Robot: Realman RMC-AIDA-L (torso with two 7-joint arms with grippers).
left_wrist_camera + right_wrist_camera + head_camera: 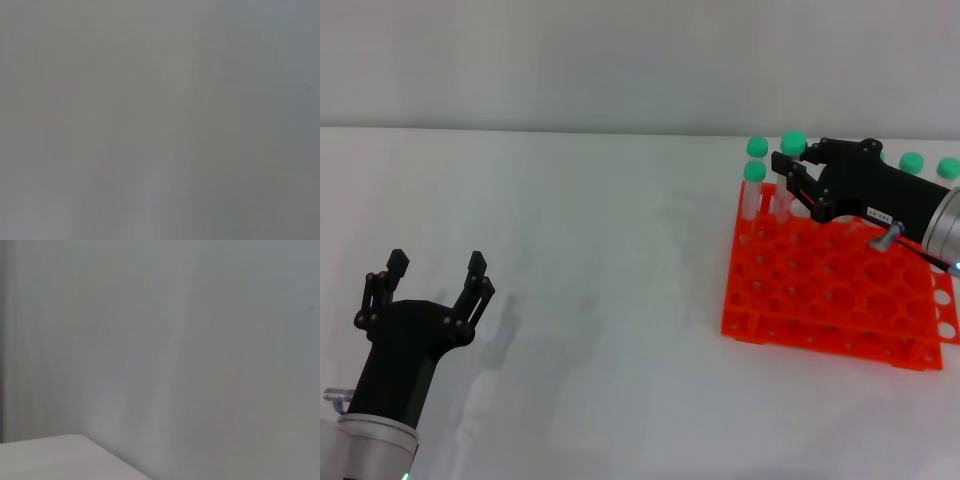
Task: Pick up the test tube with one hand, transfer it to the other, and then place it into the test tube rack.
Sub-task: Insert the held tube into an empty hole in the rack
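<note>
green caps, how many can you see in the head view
6 green caps: two at the test tube rack's far left corner, one by the right gripper's jaws, three beyond its wrist, one of them mostly hidden. The arm may hide more.

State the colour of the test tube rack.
Bright orange-red test tube rack, clearest in the head view.
</note>
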